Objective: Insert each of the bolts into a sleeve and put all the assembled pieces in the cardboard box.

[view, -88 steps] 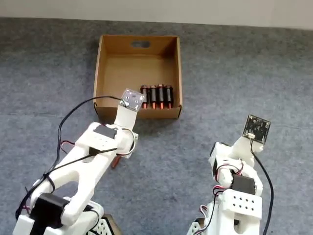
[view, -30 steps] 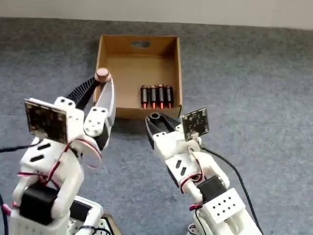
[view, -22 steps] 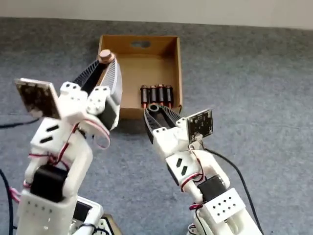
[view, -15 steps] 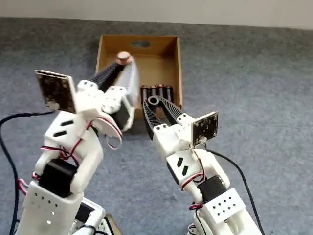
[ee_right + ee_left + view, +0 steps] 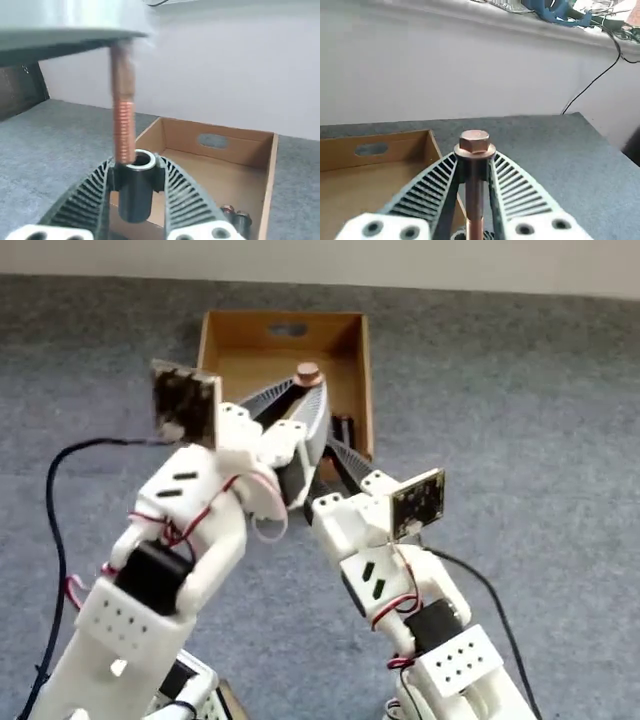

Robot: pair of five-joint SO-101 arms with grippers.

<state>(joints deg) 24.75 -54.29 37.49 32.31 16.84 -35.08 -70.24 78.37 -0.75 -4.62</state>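
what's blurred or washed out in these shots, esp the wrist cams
Left wrist view: the bolt in the left gripper is crisp, the wall behind pale and flat. Right wrist view: that gripper is a grey blur and the bolt's upper shank smears, while the sleeve in the right gripper reads clearly. High view: even light, no glare on the table.
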